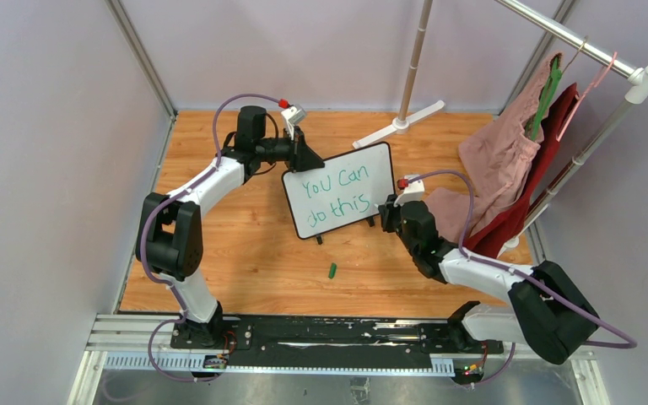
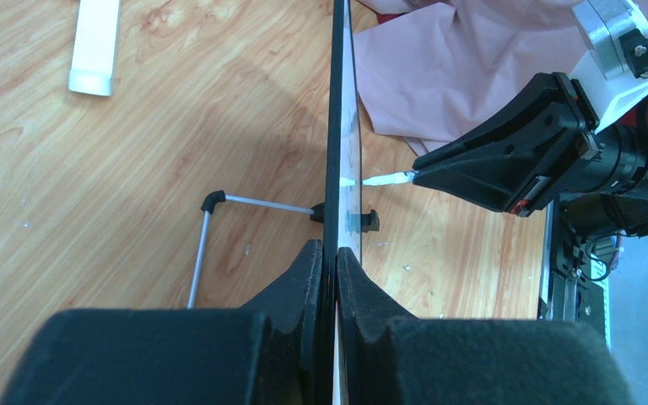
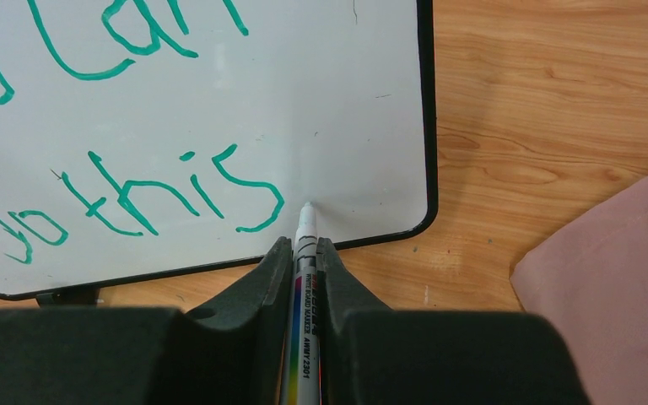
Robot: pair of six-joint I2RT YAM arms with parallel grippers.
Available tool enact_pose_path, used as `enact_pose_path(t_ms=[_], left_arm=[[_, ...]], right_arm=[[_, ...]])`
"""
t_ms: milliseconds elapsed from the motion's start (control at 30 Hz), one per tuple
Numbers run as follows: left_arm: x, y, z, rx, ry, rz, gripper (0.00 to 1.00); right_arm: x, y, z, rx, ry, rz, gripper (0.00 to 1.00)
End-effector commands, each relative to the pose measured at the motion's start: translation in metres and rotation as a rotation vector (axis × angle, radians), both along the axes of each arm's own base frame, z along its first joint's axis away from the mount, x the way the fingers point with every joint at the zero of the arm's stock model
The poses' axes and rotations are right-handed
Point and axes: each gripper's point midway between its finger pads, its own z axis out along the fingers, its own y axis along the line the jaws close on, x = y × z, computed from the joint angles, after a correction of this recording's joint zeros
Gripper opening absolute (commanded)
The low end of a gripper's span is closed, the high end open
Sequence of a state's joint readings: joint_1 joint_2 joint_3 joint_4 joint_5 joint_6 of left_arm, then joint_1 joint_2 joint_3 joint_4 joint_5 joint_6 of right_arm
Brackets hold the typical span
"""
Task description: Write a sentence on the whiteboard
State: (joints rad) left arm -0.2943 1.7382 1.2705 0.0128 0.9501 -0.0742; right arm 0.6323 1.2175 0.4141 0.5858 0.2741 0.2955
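Evidently the left gripper (image 2: 336, 253) is pinched shut on the edge of the whiteboard (image 2: 344, 101). The board runs straight ahead of its fingers, propped on small feet on the wooden surface (image 2: 177, 126), and I take this hold as bracing it against writing pressure. Facing it from the other side, the right gripper (image 3: 304, 249) is closed around a marker (image 3: 305, 226). Its pale tip pokes out just ahead of the fingers and touches the board's white face near the lower corner, right after the final "s". The sentence (image 1: 336, 195), green hand-lettering over two lines, reads "You can do this". Judging by the tip's spot, a closing full stop is probably in hand.
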Motion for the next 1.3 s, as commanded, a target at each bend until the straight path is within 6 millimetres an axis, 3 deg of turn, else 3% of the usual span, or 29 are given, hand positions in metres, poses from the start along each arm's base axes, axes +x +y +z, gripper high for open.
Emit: enact_pose_path(t_ms=[0, 1267], left_arm=[[-0.020, -0.005, -0.045, 0.080, 0.134, -0.018, 0.00], [-0.022, -0.007, -0.042, 0.080, 0.126, -0.020, 0.00]], right_arm=[[0.013, -0.003, 0.017, 0.039, -0.047, -0.048, 0.00], [0.010, -0.010, 0.001, -0.015, 0.007, -0.065, 0.00]])
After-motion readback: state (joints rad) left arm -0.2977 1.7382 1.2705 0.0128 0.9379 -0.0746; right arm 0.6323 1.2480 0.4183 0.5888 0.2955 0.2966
